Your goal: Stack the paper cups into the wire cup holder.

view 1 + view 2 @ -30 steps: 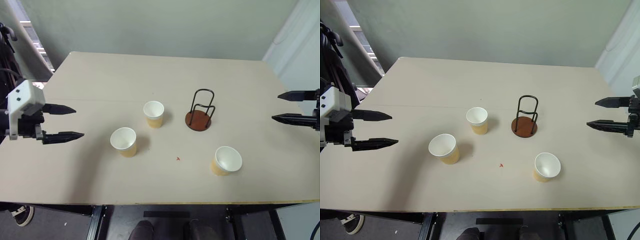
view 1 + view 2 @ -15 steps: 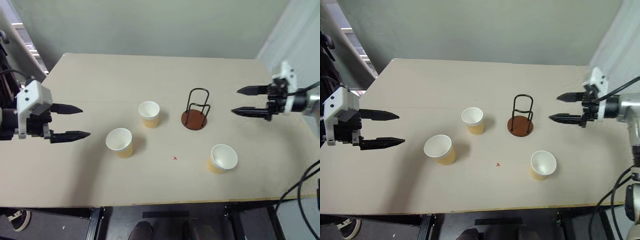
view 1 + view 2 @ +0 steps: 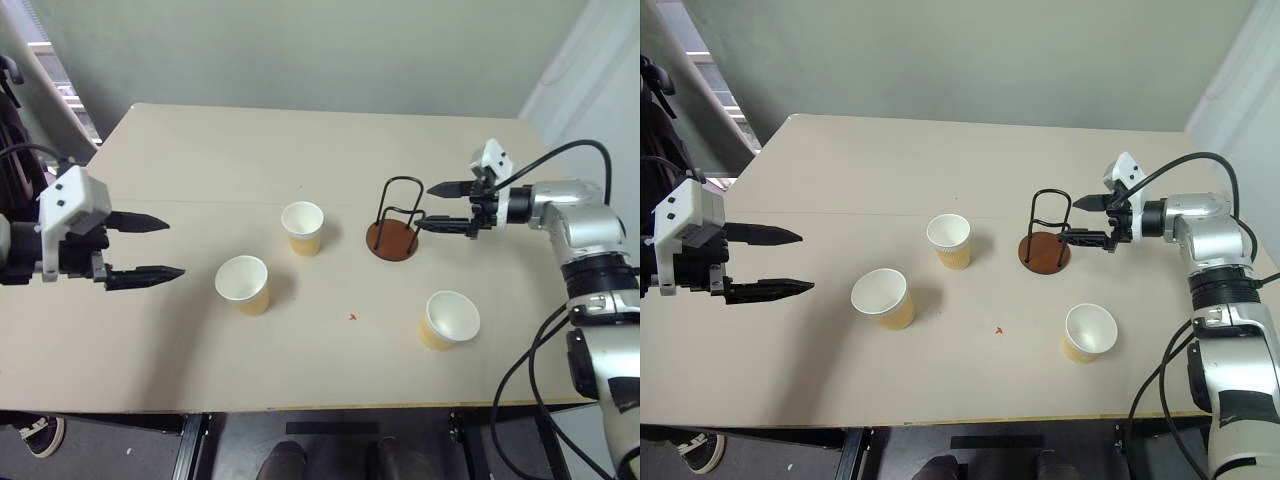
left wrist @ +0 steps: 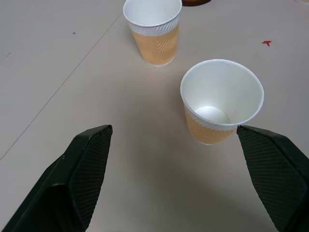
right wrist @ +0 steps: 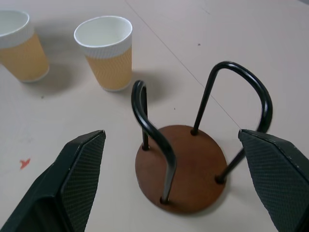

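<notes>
The head views take in the whole pale table (image 3: 330, 150), set against a grey-green wall with a white corner on the right, and dark floor below its front edge. On it, three paper cups stand upright and well apart: one near the middle (image 3: 303, 228), one closer to the left front (image 3: 243, 284), and one toward the right front (image 3: 447, 320). The wire cup holder (image 3: 396, 222) stands between the middle cup and the right arm, with no cup in it. A tiny red speck (image 3: 352, 317) lies on the table in front of the holder. The right wrist view adds what the head views do not: the holder's round brown base carries two black wire loops rising from four feet, with the bare disc between them and two cups beyond it. The left wrist view shows the two left cups close up, white inside and ribbed tan outside. The left gripper (image 3: 148, 246) hovers near the left table edge, fingers spread wide and holding nothing, pointing at the left front cup. The right gripper (image 3: 437, 206) is just beside the holder, fingers wide apart and level, gripping nothing.
</notes>
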